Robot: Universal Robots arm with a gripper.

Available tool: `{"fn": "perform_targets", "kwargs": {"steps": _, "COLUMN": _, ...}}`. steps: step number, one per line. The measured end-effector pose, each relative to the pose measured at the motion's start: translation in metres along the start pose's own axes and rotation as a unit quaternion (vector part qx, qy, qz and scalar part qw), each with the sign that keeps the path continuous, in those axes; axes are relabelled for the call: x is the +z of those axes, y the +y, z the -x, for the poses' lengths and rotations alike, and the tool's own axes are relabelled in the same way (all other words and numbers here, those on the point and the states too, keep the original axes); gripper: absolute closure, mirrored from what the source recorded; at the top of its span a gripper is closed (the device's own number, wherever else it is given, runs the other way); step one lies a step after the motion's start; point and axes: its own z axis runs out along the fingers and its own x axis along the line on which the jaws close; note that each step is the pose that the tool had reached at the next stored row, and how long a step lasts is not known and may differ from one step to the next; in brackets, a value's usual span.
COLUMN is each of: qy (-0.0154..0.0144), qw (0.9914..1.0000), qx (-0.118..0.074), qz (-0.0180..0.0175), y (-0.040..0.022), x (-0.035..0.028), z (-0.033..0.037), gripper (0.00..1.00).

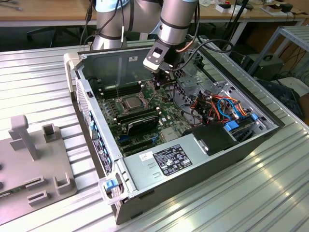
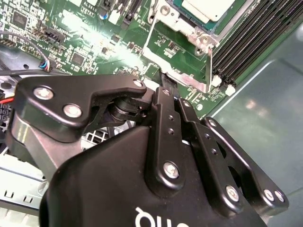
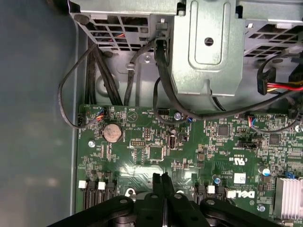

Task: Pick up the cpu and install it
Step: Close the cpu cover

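Currently the cpu point(image 1: 131, 102) lies flat in its socket on the green motherboard point(image 1: 166, 104), silver-grey top facing up, inside the open computer case point(image 1: 104, 65) that rests on its side on the ribbed metal table point(image 1: 38, 77). In the exterior view the arm reaches down into the case from twelve o'clock, and the gripper point(image 1: 157, 87) hangs just off the cpu at about two o'clock, near it but not over it. The long black memory sticks point(image 1: 137, 117) lie at five o'clock of the cpu, and the grey power supply point(image 1: 164, 162) sits farther out along the same line. A bundle of orange and blue cables point(image 1: 217, 104) lies at three o'clock of the gripper. A grey fixture point(image 1: 29, 154) stands on the table well apart, at eight o'clock of the case.

In the second wrist view the cpu point(image 2: 208, 5) shows seated in the socket, and a metal retention frame point(image 2: 177, 78) hinged to the socket stands tilted up. The gripper point(image 2: 164, 80) has its tip at that frame's free edge; whether it touches or only sits beside it I cannot tell.

In the first wrist view the gripper point(image 3: 163, 178) is closed: its two black fingers point(image 3: 157, 187) press together with only a thin seam between them and nothing visible held. Beyond them lie the board's coin battery point(image 3: 112, 133) and the metal drive cage point(image 3: 208, 47).
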Motion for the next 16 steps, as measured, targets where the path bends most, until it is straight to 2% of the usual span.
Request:
{"fn": "perform_targets", "kwargs": {"steps": 5, "qy": 0.0000, "qw": 1.00000, "qx": 0.000, "qz": 0.0000, "y": -0.0062, "x": 0.0000, "z": -0.0002, "gripper": 0.89}}
{"fn": "perform_targets", "kwargs": {"steps": 8, "qy": 0.0000, "qw": 1.00000, "qx": 0.000, "qz": 0.0001, "y": -0.0141, "x": -0.0001, "z": -0.0006, "gripper": 0.89}}
{"fn": "perform_targets", "kwargs": {"steps": 14, "qy": 0.0000, "qw": 1.00000, "qx": 0.000, "qz": 0.0002, "y": -0.0216, "x": -0.0001, "z": -0.0009, "gripper": 0.89}}
{"fn": "perform_targets", "kwargs": {"steps": 16, "qy": 0.0000, "qw": 1.00000, "qx": 0.000, "qz": 0.0003, "y": -0.0263, "x": -0.0001, "z": -0.0011, "gripper": 0.89}}
